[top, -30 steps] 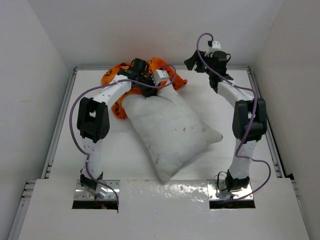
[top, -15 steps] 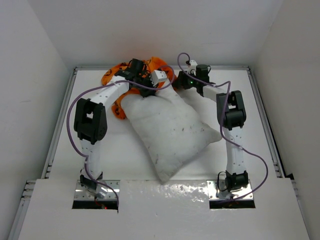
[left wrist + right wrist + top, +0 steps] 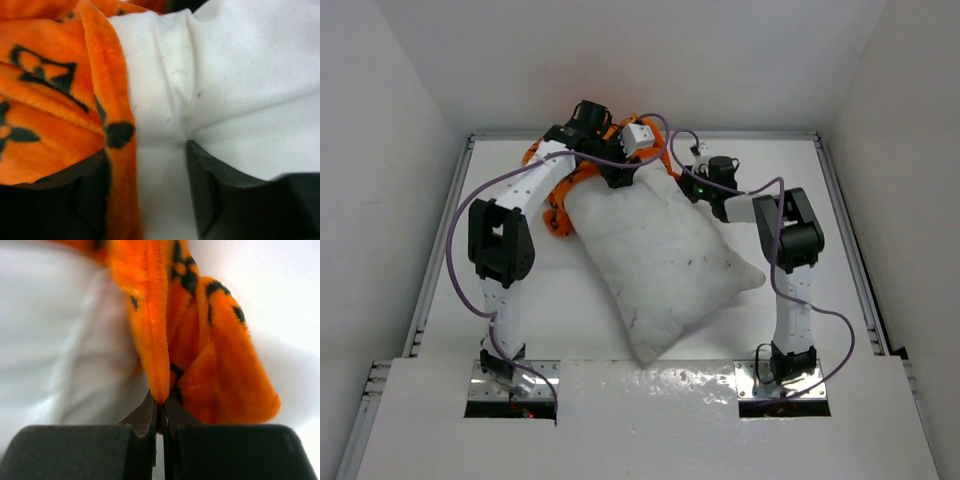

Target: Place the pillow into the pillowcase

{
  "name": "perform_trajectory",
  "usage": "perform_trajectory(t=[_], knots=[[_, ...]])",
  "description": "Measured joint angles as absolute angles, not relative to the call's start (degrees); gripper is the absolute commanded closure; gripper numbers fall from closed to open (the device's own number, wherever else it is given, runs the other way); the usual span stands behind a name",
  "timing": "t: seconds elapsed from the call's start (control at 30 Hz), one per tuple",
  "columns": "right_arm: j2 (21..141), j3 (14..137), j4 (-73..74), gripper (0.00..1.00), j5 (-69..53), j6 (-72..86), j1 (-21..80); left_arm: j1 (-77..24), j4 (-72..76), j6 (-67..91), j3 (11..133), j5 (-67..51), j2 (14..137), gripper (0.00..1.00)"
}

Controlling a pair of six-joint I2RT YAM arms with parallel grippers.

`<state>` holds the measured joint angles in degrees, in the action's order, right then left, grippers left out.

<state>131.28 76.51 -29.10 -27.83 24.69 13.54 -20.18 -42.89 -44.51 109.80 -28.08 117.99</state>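
The plump white pillow (image 3: 665,260) lies diagonally mid-table, its far end at the bunched orange pillowcase (image 3: 556,218). My left gripper (image 3: 620,178) is at the pillow's far end. In the left wrist view its jaws stand apart (image 3: 147,192), with white pillow (image 3: 240,90) and the edge of the pillowcase (image 3: 45,100) lying between them. My right gripper (image 3: 687,177) is at the pillow's far right corner. In the right wrist view it (image 3: 161,412) is shut on a fold of the orange pillowcase (image 3: 200,340), with pillow (image 3: 55,340) to its left.
White walls enclose the table (image 3: 510,290) on three sides, with metal rails (image 3: 435,260) along its left and right edges. Purple cables (image 3: 460,230) loop from both arms. The pillow's near corner reaches toward the front ledge (image 3: 650,410).
My right arm swung from the back right corner to the pillow's far end and shut on the pillowcase edge. My left gripper's jaws opened and its wrist rose slightly.
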Motion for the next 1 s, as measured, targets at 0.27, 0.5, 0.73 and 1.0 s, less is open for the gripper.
perform_trajectory(t=[0.27,0.5,0.73,1.0], knots=[[112.6,59.7,-34.6,1.00,-19.2,29.0,19.2,-21.3,-50.5,-46.3,120.8,-33.1,119.5,0.00],[109.7,54.7,-35.9,1.00,-15.2,37.7,23.1,-26.3,-52.8,-51.1,114.5,-38.7,119.5,0.00],[109.5,53.0,-33.8,1.00,-14.0,40.7,22.7,-27.3,-55.4,-59.0,110.0,-42.9,120.1,0.00],[109.7,53.5,-36.0,1.00,-14.1,45.2,22.5,-26.8,-57.1,-51.0,129.4,-45.8,120.5,0.04]])
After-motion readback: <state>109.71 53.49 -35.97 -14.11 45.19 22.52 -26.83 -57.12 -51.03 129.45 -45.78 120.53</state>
